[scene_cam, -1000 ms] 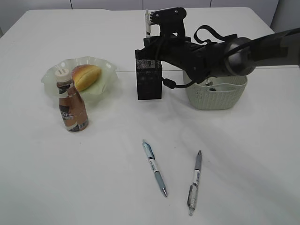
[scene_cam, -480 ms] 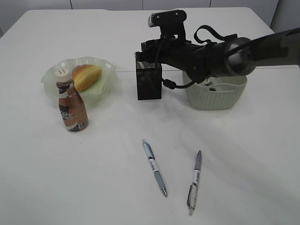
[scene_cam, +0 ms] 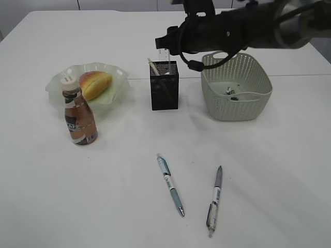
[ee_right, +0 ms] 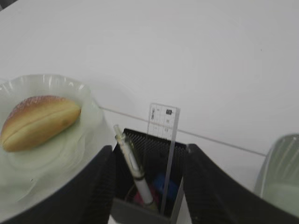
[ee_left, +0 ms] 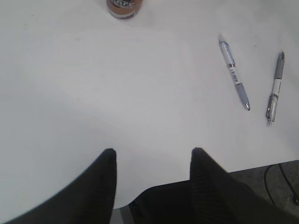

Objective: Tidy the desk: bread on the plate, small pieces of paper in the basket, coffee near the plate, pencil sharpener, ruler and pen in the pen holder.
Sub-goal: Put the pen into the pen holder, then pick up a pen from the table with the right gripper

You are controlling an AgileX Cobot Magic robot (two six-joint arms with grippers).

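Both jaw sets stood parted and gripped nothing: the right gripper (ee_right: 148, 161) hung above the pen holder (scene_cam: 164, 85), its 2 fingers (ee_right: 100, 186) framing the box's mouth, and the left gripper (ee_left: 152, 156) hovered over bare desk (scene_cam: 258, 170) near its front edge, out of the exterior view. Inside the holder a pen (ee_right: 133, 168) leaned left and the ruler (ee_right: 161, 123) stood upright at the back; blue and pink items at the bottom could not be identified. Basket (scene_cam: 237, 88) contents were small and hard to make out, and the right arm (scene_cam: 232, 28) overhung its far rim. Bread (scene_cam: 95, 84) lay on the plate (scene_cam: 62, 77). Coffee (scene_cam: 79, 116) stood touching the plate's near edge, partly masking it. 2 further pens, blue-barrelled (scene_cam: 170, 184) and grey (scene_cam: 214, 200), lay on the desk, well apart from the holder.
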